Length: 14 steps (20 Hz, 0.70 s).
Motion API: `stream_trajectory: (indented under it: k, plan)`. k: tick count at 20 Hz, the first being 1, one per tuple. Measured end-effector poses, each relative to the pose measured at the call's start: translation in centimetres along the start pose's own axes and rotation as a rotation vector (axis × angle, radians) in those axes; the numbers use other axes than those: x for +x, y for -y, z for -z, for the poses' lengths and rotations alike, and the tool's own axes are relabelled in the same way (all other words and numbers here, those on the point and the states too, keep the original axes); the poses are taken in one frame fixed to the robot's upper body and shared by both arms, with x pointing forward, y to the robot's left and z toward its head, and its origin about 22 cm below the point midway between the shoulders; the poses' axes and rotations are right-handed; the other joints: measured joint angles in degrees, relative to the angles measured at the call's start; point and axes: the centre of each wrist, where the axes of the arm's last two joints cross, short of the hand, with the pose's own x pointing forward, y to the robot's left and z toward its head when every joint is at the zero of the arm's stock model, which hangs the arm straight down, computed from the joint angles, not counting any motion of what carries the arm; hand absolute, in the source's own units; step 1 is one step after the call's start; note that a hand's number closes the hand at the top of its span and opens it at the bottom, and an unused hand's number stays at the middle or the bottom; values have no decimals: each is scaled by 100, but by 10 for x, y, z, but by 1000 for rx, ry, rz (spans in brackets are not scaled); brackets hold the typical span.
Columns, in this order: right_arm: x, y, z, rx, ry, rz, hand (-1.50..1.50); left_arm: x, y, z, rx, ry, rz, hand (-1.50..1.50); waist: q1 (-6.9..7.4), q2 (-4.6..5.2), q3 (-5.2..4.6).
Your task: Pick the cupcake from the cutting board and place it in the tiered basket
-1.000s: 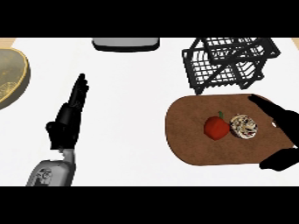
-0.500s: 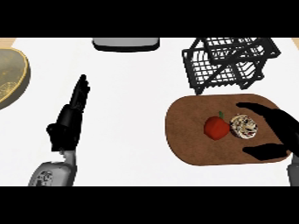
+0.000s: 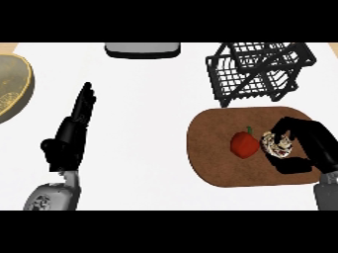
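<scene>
On the right side of the bench (image 3: 150,123), the brown cutting board (image 3: 216,163) carries the cupcake (image 3: 276,145), with a red fruit (image 3: 243,143) just beside it on the left. The right hand (image 3: 319,148) comes in from the cupcake's far side from the fruit. Its fingers (image 3: 292,123) curl over the top edge and its thumb (image 3: 294,165) hooks in underneath, so it grasps the cupcake from the right. That approach makes sense, since the open side leaves room to wrap round the cake without knocking the fruit.

The cupcake does not look lifted yet, so this appears to be the grasp step. Whether the thumb is actually in contact cannot be told. The black wire tiered basket (image 3: 259,69) stands just beyond the board's far edge, so the carry should be short, up and forward over its rim.

The left hand (image 3: 73,131) rests on the bench well to the left, fingers straight and holding nothing, clear of the work. A round yellowish plate (image 3: 0,89) sits at the left edge.
</scene>
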Motion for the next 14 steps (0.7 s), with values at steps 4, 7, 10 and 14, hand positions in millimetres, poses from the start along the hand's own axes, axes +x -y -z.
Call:
stream_trajectory:
  k: [4, 7, 10, 14]
  plan:
    - [25, -8, 9, 5, -52, -117, 150, 1, 4, 0, -4, 6, 5, 0, 13, -17, -30]
    - [57, -16, 20, 85, -111, -293, 150, -2, 8, 0, -16, -1, 8, 0, 90, -29, -71]
    - [99, -26, 34, 147, -170, -417, 150, -2, 11, 2, -15, 0, 4, 0, 106, -17, -53]
    - [157, -32, 39, 143, -235, -489, 150, -3, 7, 4, -8, 0, 8, 0, 60, -2, -10]
